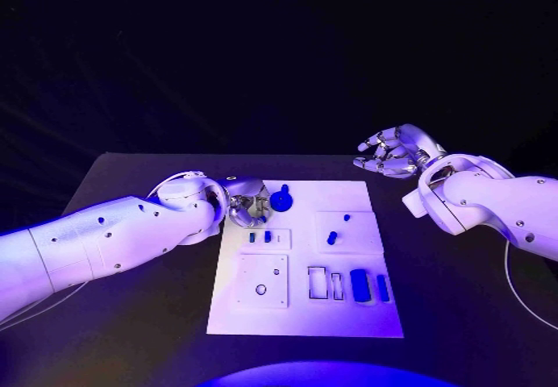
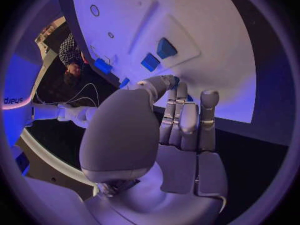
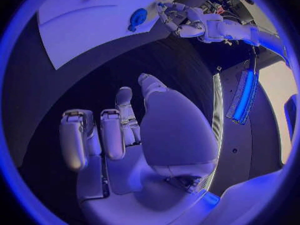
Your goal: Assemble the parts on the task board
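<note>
The white task board (image 1: 305,318) lies in the middle of the black table, also in the left wrist view (image 2: 212,20) and the right wrist view (image 3: 75,25). A round blue part (image 1: 281,197) (image 3: 137,17) sits at the board's far left corner. My left hand (image 1: 244,201) (image 2: 181,115) (image 3: 181,17) is just beside it, fingers bent, thumb tip meeting a fingertip, a small blue piece held between them. Two small blue parts (image 1: 260,236) (image 2: 157,54) stand in a raised block near that hand. My right hand (image 1: 395,151) (image 3: 125,130) is raised off the board's far right corner, fingers half bent and empty.
A blue peg (image 1: 331,238) and a smaller blue piece (image 1: 347,217) sit on the right raised block. Two long blue bars (image 1: 370,286) lie beside empty slots (image 1: 326,284) near the front right. A plate with a round hole (image 1: 263,280) is at the front left.
</note>
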Available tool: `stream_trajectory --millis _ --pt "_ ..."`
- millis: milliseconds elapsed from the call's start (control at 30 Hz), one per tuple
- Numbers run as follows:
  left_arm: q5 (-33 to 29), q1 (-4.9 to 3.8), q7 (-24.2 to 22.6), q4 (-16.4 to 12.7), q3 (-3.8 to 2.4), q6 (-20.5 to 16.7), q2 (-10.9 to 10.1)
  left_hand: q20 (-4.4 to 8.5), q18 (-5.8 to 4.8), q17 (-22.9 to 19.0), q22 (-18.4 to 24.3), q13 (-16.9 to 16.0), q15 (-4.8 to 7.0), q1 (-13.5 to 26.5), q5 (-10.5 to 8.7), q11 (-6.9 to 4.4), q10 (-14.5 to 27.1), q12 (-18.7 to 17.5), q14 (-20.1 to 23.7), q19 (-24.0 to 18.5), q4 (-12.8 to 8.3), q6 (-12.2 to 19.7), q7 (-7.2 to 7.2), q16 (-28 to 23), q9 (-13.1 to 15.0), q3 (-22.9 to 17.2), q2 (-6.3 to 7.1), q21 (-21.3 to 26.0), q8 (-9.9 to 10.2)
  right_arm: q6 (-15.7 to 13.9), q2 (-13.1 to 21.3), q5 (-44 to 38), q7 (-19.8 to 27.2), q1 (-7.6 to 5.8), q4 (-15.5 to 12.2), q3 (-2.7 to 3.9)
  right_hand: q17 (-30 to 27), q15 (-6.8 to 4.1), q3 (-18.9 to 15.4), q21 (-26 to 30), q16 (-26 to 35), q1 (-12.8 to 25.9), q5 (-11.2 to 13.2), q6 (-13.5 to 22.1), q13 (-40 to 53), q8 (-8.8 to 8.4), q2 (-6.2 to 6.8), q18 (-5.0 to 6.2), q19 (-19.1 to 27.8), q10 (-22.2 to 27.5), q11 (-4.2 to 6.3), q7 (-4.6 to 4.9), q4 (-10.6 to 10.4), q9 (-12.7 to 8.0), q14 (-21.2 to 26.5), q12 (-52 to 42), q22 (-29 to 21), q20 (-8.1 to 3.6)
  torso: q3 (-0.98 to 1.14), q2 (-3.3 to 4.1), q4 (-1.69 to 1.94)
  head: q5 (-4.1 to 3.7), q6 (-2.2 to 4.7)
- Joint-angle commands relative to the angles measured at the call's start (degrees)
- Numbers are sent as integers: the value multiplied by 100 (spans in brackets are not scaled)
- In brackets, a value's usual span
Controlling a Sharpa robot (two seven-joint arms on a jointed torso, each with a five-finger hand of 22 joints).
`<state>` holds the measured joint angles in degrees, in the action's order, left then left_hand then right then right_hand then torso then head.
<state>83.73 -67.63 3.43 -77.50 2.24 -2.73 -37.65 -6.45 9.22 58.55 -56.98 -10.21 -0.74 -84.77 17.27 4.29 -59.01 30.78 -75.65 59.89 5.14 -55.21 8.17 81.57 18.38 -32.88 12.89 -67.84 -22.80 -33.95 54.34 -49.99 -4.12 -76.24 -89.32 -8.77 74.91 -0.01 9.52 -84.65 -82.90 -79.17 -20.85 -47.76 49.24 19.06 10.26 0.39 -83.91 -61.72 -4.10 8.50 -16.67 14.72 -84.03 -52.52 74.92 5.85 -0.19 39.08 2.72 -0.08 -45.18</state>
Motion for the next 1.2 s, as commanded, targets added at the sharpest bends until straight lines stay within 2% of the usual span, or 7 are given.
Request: stream_trajectory --millis 33,433,833,1200 --pt "-33 11 17 22 17 180 34 -8 -64 0 4 7 7 44 -4 -1 -35 -25 -18 -7 -13 -31 -12 25 -2 29 -12 7 10 39 1 -54 63 3 -7 1 224 -56 34 30 39 32 -20 -14 -5 35 27 97 -364 -13 34 22 9 -9 -265 38 1203 -45 -1 1 0 -2 -2" --pt "-41 17 14 87 44 165 81 -8 -63 1 6 7 8 54 -10 -1 -44 -36 -19 -10 -12 -39 -11 26 1 33 -13 10 15 37 9 -54 64 3 -12 1 224 -56 34 30 39 32 -20 -14 -5 35 27 97 -364 -13 34 22 9 -9 -265 38 1203 -45 5 -1 0 -4 -8" --pt "-98 22 -32 65 47 11 49 -10 -51 -44 58 19 -1 92 -15 13 -24 -106 2 -62 -9 1 -3 13 -6 41 7 55 79 33 8 -54 70 3 -11 1 224 -56 34 30 39 32 -20 -14 -5 35 27 97 -364 -13 34 22 9 -9 -265 38 1203 -45 1 -3 4 -9 4" --pt "-142 24 -19 57 46 -36 30 -58 -24 -230 209 62 -60 245 -6 81 88 -341 110 -201 33 219 50 -37 -47 36 119 204 330 27 7 -54 79 4 -12 1 219 -59 54 39 48 36 -19 -7 -58 37 39 99 -362 -8 36 21 12 -13 -266 74 1199 -48 -2 2 4 -3 4"
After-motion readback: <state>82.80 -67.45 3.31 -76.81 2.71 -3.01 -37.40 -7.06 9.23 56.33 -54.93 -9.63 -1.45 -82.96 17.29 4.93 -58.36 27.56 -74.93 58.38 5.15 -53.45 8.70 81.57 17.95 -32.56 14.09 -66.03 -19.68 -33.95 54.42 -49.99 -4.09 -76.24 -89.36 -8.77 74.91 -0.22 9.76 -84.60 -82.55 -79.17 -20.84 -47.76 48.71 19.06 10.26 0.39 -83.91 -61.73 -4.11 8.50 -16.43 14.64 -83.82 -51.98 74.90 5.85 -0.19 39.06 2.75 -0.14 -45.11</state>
